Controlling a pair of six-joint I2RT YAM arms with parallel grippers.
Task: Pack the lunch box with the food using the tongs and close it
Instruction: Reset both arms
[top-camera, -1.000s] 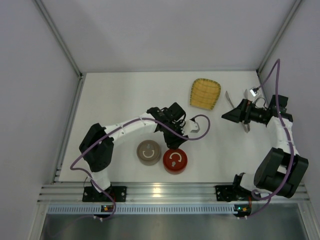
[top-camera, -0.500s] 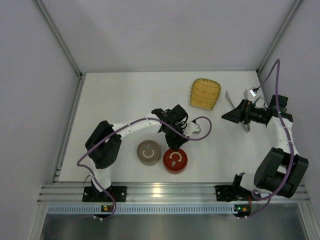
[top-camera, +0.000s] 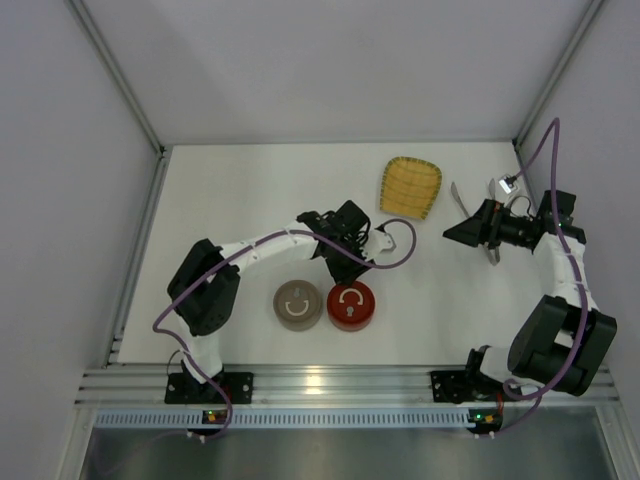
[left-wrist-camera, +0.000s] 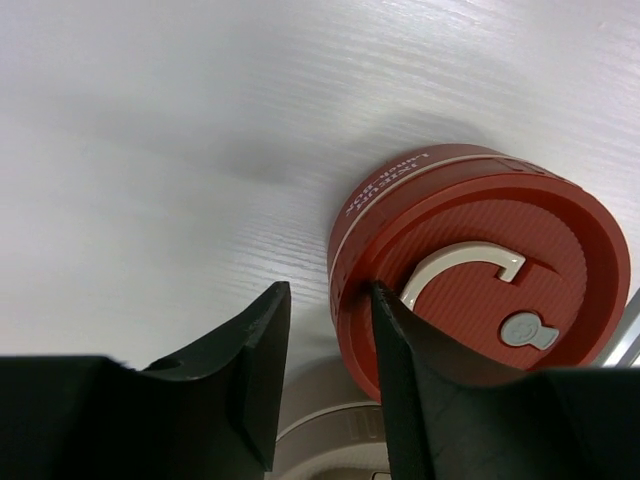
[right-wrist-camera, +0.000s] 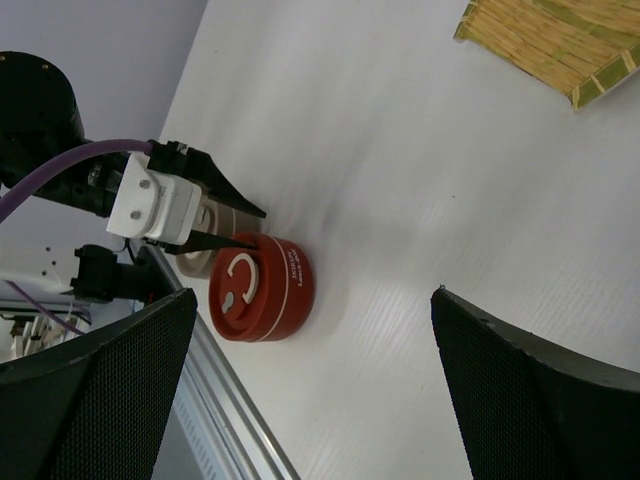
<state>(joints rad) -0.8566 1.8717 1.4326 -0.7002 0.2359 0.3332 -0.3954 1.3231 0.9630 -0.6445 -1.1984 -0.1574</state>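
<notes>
Left pincer part open, astride the rim of the red lunch box: one finger over its lid, the other clear of the wall. Beige tin just beside. Right pincer gapes wide, well apart, tongs beside it.

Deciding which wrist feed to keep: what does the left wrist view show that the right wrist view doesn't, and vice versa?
Only left wrist: the gap of the left gripper up close, one finger at the rim of the red tin, the other off it. Only right wrist: the tray, the purple cable, the open right gripper. Both: red tin, beige tin, left gripper.
</notes>
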